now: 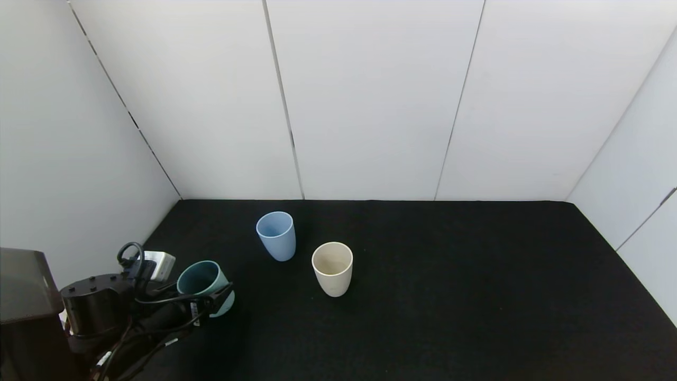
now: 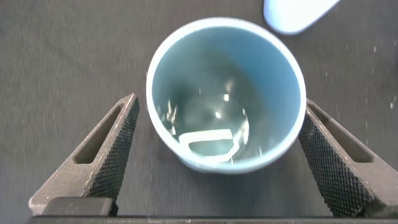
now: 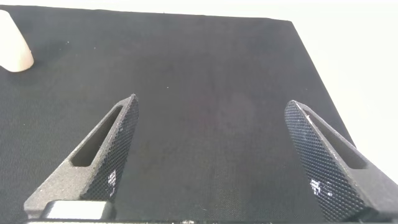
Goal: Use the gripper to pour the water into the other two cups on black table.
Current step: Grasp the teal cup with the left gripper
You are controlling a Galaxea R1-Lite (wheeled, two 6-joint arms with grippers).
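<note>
Reaching in low from the near-left corner of the black table [image 1: 423,296], left gripper [image 1: 214,299] set around the teal-green cup [image 1: 203,280], fingers [image 2: 112,149] spread wide on either side of the cup wall with a gap visible at each side in the left wrist view, nothing clamped. Cup upright, mouth up, long axis vertical, a little water [image 2: 211,134] glinting at the bottom. Left arm angled in from the robot's left, looping black cables and a small white box [image 1: 158,264] riding on top of it, close to the left wall and the table's left edge.

Farther in and toward the middle, cream-beige cup [image 1: 332,269] standing upright, mouth up, well apart from the teal-green one. Just beyond it and slightly left, light blue cup [image 1: 275,235] likewise upright, near the beige but not touching; its base also seen at the edge of the left wrist view [image 2: 292,15].

Right gripper [image 3: 211,162] out of the head view, hovering over bare cloth, fingers [image 3: 109,155] held wide apart and empty, beige cup [image 3: 12,43] off to one side. Broad open cloth across the whole right half, reaching the back wall and right-hand panels.
</note>
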